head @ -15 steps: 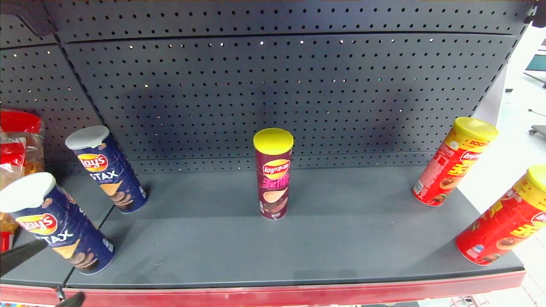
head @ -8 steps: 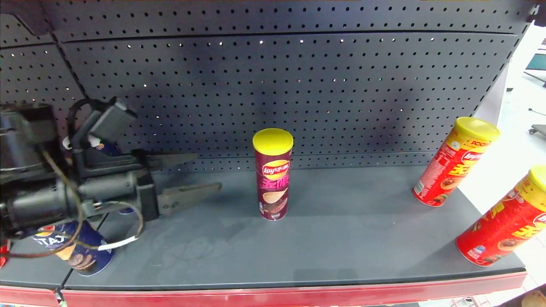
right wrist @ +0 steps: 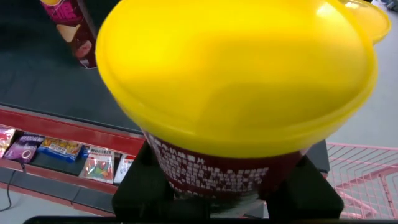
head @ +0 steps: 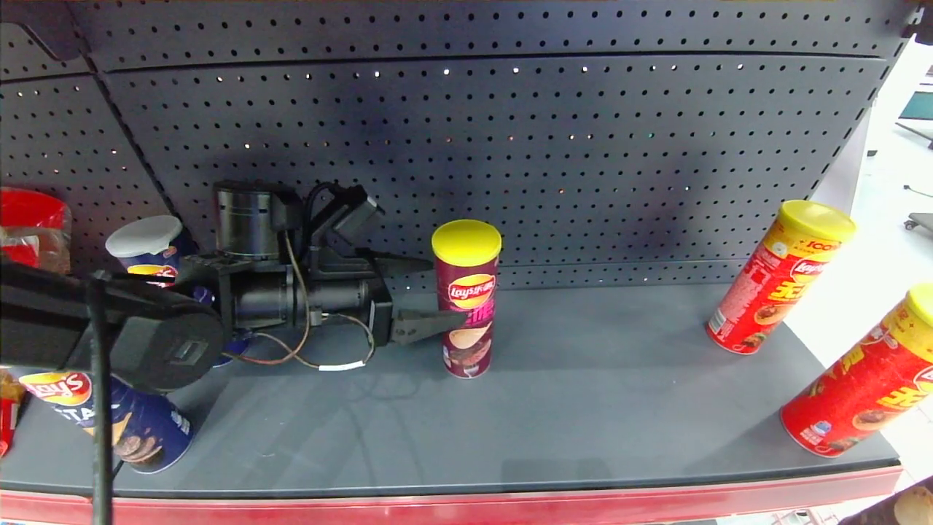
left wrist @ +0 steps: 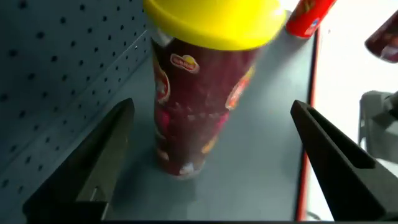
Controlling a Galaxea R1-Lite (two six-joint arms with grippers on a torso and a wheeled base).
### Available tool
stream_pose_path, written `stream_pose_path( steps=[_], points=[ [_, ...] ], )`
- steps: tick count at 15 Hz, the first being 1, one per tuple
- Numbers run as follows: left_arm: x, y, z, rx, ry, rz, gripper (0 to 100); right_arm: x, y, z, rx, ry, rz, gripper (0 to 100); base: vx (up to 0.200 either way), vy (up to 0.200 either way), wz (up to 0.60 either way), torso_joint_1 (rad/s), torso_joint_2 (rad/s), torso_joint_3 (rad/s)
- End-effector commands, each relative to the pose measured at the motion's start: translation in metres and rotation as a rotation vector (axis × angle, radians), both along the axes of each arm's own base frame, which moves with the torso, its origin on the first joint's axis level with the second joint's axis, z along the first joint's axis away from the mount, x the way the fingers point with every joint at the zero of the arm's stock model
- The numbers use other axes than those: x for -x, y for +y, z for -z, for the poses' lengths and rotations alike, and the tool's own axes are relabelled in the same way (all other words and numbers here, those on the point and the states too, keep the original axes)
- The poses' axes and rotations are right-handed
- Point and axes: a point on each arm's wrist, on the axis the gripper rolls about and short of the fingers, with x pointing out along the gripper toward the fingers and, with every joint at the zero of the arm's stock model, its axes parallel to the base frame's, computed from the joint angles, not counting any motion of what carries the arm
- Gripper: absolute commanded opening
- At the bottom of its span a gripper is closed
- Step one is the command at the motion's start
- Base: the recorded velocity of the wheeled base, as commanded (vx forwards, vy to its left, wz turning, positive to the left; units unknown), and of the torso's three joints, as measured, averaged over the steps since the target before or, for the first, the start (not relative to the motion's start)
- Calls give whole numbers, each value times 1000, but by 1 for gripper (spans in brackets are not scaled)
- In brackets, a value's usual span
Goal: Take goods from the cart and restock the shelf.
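While right fingers [right wrist: 308,186] clamp another can [right wrist: 236,81], left fingers [head: 426,324], apart, flank the maroon can [head: 466,306] near blue cans [head: 146,248].

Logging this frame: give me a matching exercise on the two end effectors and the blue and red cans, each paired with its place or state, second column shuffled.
Column A
1. left end effector
2. right end effector
3. blue cans
4. red cans

Column B
a. at the right end of the shelf, yellow lids
b. shut on a yellow-lidded can
c. open, fingers on either side of the upright maroon can
d. at the left end of the shelf, white lid on the rear one

Pairs: 1-c, 2-b, 3-d, 4-a
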Motion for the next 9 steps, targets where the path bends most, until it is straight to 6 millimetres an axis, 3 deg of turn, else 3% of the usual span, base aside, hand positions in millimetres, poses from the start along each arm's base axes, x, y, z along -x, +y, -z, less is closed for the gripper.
stream_pose_path(
  steps=[1, 9],
  points=[
    [-16, -10, 9, -6, 5, 5, 100, -1, 0, 0, 0, 3, 0, 0, 0, 0, 0, 0, 0, 0],
    [-30, -23, 6, 5, -23, 11, 100, -1, 0, 0, 1, 6, 2, 0, 0, 0, 0, 0, 0, 0]
  ],
)
